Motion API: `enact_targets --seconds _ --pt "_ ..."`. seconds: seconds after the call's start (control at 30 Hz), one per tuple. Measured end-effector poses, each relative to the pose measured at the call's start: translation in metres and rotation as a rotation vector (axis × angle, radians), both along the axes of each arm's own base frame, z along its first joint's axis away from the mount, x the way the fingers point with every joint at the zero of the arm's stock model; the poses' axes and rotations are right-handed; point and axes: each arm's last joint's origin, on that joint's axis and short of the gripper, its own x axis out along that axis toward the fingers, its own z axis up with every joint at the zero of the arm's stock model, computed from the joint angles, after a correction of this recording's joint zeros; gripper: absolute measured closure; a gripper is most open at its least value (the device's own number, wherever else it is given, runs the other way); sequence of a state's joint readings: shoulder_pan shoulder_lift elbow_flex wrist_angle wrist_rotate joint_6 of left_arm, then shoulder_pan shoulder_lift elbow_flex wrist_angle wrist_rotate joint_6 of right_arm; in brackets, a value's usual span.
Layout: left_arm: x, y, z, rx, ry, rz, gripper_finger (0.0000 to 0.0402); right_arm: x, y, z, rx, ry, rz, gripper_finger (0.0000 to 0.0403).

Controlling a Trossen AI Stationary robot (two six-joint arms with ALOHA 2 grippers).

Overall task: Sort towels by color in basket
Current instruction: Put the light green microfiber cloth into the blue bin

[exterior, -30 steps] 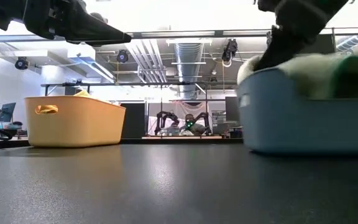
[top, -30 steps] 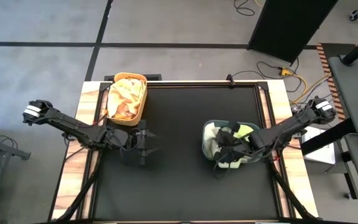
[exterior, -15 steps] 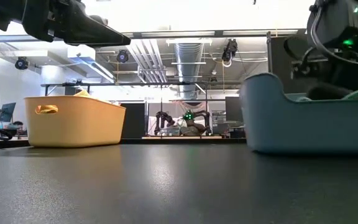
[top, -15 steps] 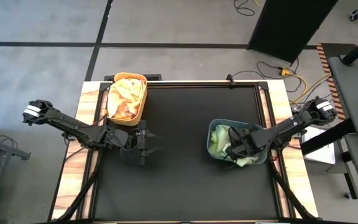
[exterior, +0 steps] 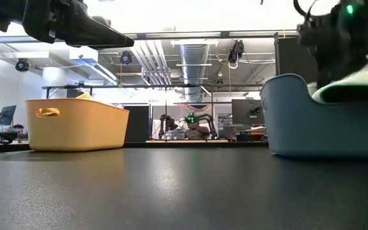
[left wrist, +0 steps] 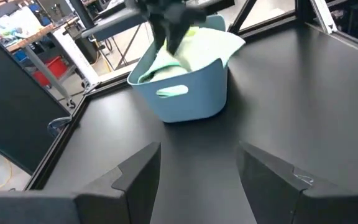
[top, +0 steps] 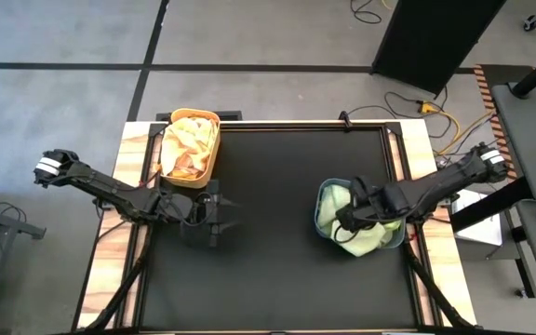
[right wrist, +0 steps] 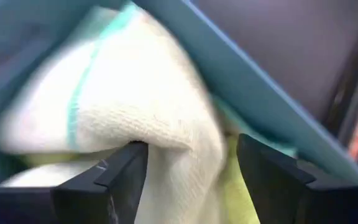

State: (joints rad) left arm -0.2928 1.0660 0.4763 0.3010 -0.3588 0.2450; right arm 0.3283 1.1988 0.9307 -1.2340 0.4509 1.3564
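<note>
A blue basket (top: 328, 209) stands at the table's right and holds light green towels (top: 366, 237); one drapes over its near rim. My right gripper (right wrist: 191, 177) is open among these towels (right wrist: 142, 106), inside the basket (exterior: 324, 128). At the far left, a yellow basket (top: 190, 147) holds orange and peach towels. My left gripper (left wrist: 197, 180) hangs open above the bare black mat near the yellow basket, nothing between its fingers. My right gripper stands open with its fingers (right wrist: 120, 180) on either side of a pale green towel fold in the blue basket, coming from above. Whether the fingers touch the cloth I cannot tell.
Bare black mat lies between the two baskets and toward the near edge (top: 268, 279). A wooden frame (top: 138, 158) borders the mat. Cables (top: 426, 107) and a dark cabinet (top: 435, 37) lie beyond the far right corner.
My right gripper has gone down into the blue basket with a light green towel and come up a little, toward the table's right edge. The towel now lies in the basket, draped over its near rim. The basket has slid slightly toward the right edge.
</note>
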Motion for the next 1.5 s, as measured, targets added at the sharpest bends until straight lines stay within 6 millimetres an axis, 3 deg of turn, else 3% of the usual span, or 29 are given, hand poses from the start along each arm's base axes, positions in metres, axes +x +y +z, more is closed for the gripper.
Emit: enact_targets --seconds 0.23,0.33,0.47,0.7,0.9,1.0,1.2,1.5 --pt "-0.001 0.000 -0.003 0.005 0.027 0.001 0.0208 0.007 0.012 0.032 0.321 0.022 -0.007 0.0173" --pt "-0.001 0.000 -0.003 0.006 0.031 0.001 0.0208 0.005 0.018 0.033 0.449 0.062 -0.039 0.0183" --pt "-0.001 0.000 -0.003 -0.001 0.031 0.003 0.0208 0.001 0.024 0.020 0.477 0.118 -0.077 0.0197" --pt "-0.001 0.000 -0.003 -0.001 0.030 0.004 0.0208 0.016 0.019 -0.030 0.396 0.089 -0.089 0.0241" --pt "0.000 0.000 -0.001 -0.004 0.021 0.004 0.0208 0.022 -0.014 -0.062 0.099 0.140 -0.110 0.0264" --pt "0.000 0.000 0.000 -0.016 0.019 0.007 0.0208 0.018 -0.026 -0.071 0.036 0.199 -0.116 0.0263" --pt "-0.012 -0.004 0.020 -0.135 -0.063 -0.005 0.0208 -0.002 -0.025 -0.062 -0.003 0.339 -0.055 0.0235" --pt "-0.053 0.009 0.037 -0.203 -0.100 -0.001 0.0208 -0.004 -0.014 -0.018 -0.145 0.112 0.316 0.0178"
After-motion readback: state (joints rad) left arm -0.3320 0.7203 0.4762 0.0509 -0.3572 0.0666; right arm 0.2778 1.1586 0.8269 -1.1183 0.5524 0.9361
